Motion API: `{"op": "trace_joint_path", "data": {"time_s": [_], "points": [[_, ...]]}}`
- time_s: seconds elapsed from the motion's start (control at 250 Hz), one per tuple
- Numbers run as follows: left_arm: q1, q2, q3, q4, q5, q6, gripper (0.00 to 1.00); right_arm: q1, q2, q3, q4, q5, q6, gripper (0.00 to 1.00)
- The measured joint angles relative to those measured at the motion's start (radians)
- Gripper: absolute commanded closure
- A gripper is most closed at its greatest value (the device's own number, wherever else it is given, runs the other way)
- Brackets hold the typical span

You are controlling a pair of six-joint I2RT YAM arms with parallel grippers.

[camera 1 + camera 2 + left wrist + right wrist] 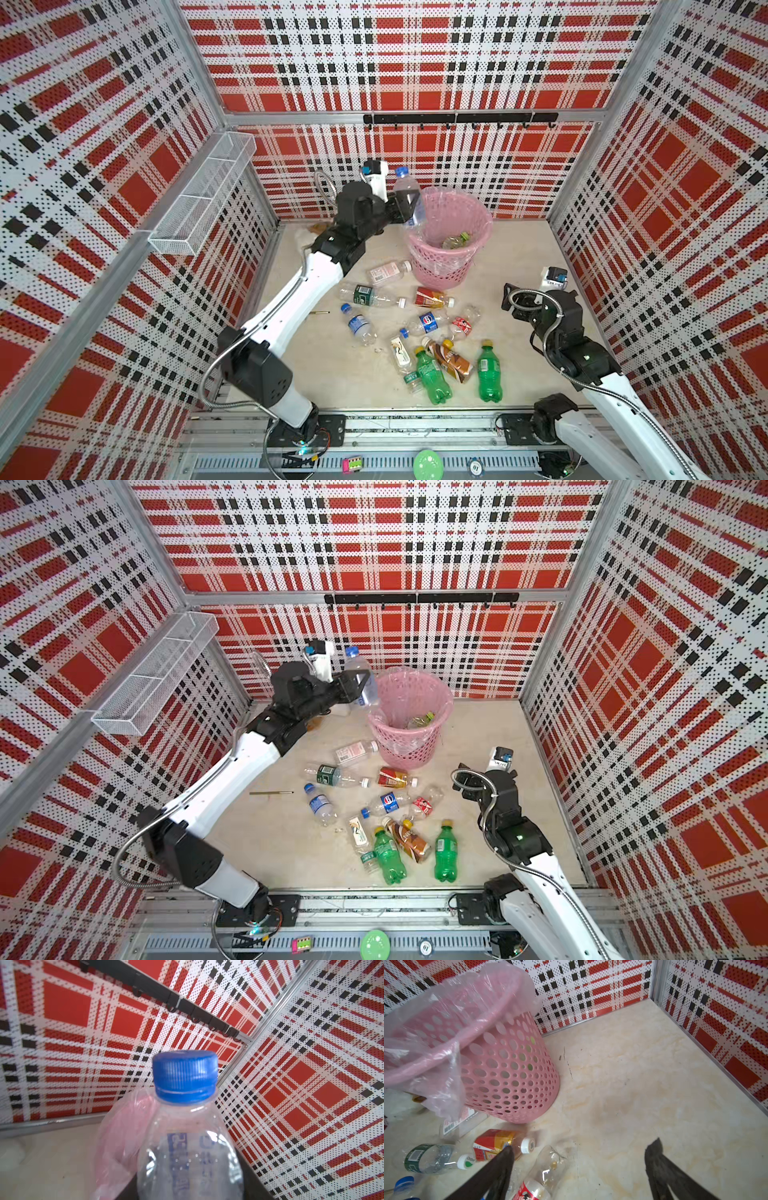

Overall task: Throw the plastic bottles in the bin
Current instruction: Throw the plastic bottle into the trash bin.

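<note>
Closest to the lens, in the left wrist view, is a clear plastic bottle with a ribbed blue cap point(185, 1076), cap uppermost and filling the frame. The left gripper point(406, 210) is closed around this bottle's lower body and holds it clear of the table point(519, 249).

The coming move turns on how the bottle sits against the round pink plastic bin point(436, 266). The bottle is roughly upright, with its long axis near vertical. It hangs at the bin's rim, on the side facing the left arm. Its base is against or just over the loose edge of the clear bag liner point(419, 226). I cannot tell whether any of the bottle is already over the opening. The bin's mouth lies just beyond it, on the side away from the left arm. I judge that a short carry across the rim is needed before the bottle is let go. Dropped from here, it could catch on the rim or the liner.

A crumpled bottle with a green cap point(457, 241) lies at the bottom of the bin.

The right gripper point(582, 1146) has its jaws spread wide and holds nothing. It hovers well above the table on the bin's opposite side. The other plastic bottles point(432, 322) lie on their sides on the table in front of the bin. Among them, a red-and-yellow-labelled bottle with a white cap point(496, 1142) lies well away from and below the right gripper's fingertips.
</note>
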Motion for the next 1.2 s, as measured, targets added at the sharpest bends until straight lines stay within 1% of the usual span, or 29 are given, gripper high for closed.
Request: {"op": "trace_joint_path", "data": {"time_s": [0.216,0.356,0.488,0.624,0.672,0.792,0.876,1.068,1.2], "points": [[-0.008,0.262,0.196,0.052,0.02,0.007,0.52,-0.003,0.017,-0.002,-0.01,0.0,-0.005,0.0],[-0.008,0.386,0.299,0.043,0.035,-0.013,0.51,-0.004,0.023,-0.002,-0.011,-0.001,-0.005,0.0],[-0.009,0.451,0.381,0.02,0.048,-0.021,0.5,-0.004,0.014,-0.003,-0.011,0.0,-0.005,0.0],[-0.009,0.458,0.415,0.01,0.051,-0.025,0.47,-0.004,0.003,-0.003,-0.011,0.001,-0.005,0.0],[-0.01,0.458,0.417,0.013,0.051,-0.026,0.43,-0.004,0.004,-0.003,-0.011,0.001,-0.005,0.0],[-0.01,0.458,0.416,-0.001,0.054,-0.028,0.15,-0.004,0.006,-0.003,-0.011,0.0,-0.005,0.0],[-0.01,0.458,0.416,-0.007,0.058,-0.027,0.0,-0.004,0.011,-0.003,-0.011,0.0,-0.005,0.0],[-0.012,0.444,0.412,-0.042,0.048,-0.022,0.01,-0.004,0.015,-0.003,-0.011,-0.001,-0.005,0.0],[-0.015,0.378,0.402,-0.127,-0.005,0.011,0.01,-0.004,0.017,-0.003,-0.011,-0.008,-0.005,0.0]]}}
